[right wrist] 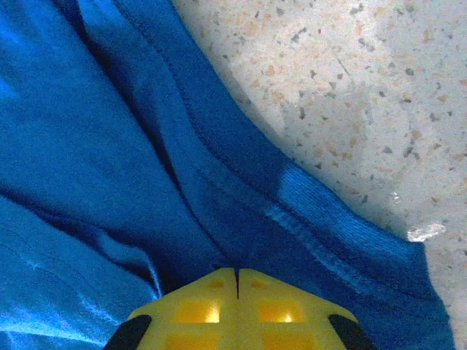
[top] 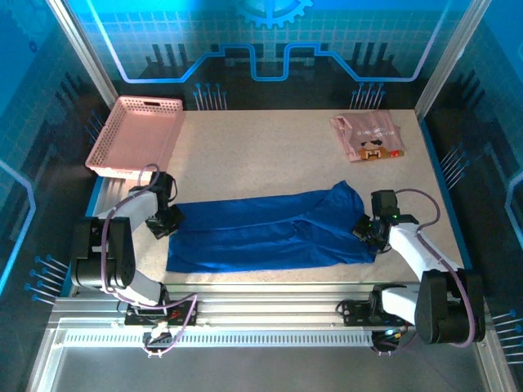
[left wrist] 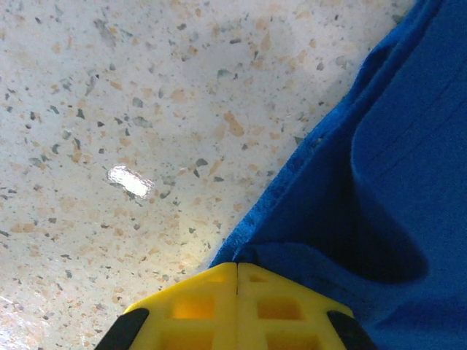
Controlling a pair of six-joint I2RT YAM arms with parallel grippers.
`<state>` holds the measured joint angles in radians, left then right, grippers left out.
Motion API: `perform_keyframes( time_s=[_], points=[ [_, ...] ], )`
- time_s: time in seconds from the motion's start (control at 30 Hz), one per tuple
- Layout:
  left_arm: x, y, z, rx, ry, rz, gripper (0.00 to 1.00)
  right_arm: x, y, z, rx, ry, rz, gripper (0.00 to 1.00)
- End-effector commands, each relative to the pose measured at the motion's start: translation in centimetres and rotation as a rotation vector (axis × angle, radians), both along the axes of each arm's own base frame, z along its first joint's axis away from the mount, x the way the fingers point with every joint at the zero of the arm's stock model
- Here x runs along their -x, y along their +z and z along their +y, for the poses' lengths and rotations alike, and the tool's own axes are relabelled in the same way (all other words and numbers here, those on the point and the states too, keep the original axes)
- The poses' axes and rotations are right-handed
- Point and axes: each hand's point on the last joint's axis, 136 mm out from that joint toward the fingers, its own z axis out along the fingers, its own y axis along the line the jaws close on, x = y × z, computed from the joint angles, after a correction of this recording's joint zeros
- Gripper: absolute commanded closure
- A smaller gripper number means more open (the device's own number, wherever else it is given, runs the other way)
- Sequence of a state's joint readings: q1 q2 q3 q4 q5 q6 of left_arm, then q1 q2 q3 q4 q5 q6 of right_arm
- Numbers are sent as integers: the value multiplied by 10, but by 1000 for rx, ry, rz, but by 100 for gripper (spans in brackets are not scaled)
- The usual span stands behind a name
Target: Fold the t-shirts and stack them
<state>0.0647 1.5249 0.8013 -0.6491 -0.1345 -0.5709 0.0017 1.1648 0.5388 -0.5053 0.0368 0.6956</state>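
Where the surface (top: 261,147) meets its far left corner, a pink lattice basket (top: 118,171) sits with one side hanging over the left edge, and its grid floor shows across the whole inside. The blue shirt (top: 261,233) lies outside it, stretched in a long band along the near edge, bunched and raised into a peak at its right end. The pink shirt (top: 369,137) lies as a small, loosely folded bundle near the far right corner, print side up, well apart from the blue one.

The left gripper (top: 167,222) is at the blue shirt's left end. Seen from the left wrist, the yellow jaws of this gripper (left wrist: 237,266) are pressed together on the shirt's (left wrist: 394,182) hem, with bare speckled surface (left wrist: 109,109) beside it. The right gripper (top: 365,229) is at the bunched right end. Its wrist view shows the jaws of this gripper (right wrist: 237,271) closed tight on the cloth (right wrist: 87,146), just by a ribbed hem, with folds running in toward the tips and the surface (right wrist: 365,73) beyond
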Motion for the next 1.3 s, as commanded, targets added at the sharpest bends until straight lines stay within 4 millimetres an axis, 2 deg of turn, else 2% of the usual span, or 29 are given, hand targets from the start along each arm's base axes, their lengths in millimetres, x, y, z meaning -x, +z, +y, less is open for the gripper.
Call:
perform_keyframes(
  time_s=[0.0,0.07,0.2,0.23,0.33,0.37,0.47,0.57,0.63,0.7,0.8,0.93,1.03,1.1,1.17,1.27],
  points=[
    [1,-1,7,-25,13,22,97,15,-9,1,1,-27,52,100],
    [3,-2,7,-28,18,30,92,18,-11,2,-5,-32,63,100],
    [2,3,8,-32,30,20,57,28,-19,1,-2,-51,116,97],
    [1,7,9,-34,35,11,50,30,-19,1,-4,-63,132,90],
    [-8,27,7,-35,44,-44,41,29,-15,7,-37,-55,133,56],
    [-15,40,5,-38,35,-84,38,27,-11,9,-45,-46,125,51],
    [-37,84,-15,-48,-26,-217,33,23,7,13,-43,-1,83,43],
    [-61,132,-51,-47,-130,-352,26,18,31,19,-48,61,-1,32],
    [-78,158,-91,17,-223,-447,24,10,50,32,-86,147,-93,25],
    [-91,172,-135,86,-337,-507,23,3,66,38,-90,214,-154,17],
    [-104,182,-209,222,-519,-561,22,-9,82,45,-75,320,-202,11],
    [-111,170,-297,370,-724,-546,23,-26,83,49,-76,407,-189,10],
    [-113,150,-346,430,-821,-501,27,-44,77,43,-98,362,-179,11],
    [-116,131,-368,457,-835,-453,32,-57,73,42,-137,322,-187,15],
    [-119,115,-389,504,-844,-426,37,-70,66,39,-161,282,-189,27],
    [-124,98,-417,546,-859,-412,44,-90,54,42,-212,247,-173,55]
  ],
)
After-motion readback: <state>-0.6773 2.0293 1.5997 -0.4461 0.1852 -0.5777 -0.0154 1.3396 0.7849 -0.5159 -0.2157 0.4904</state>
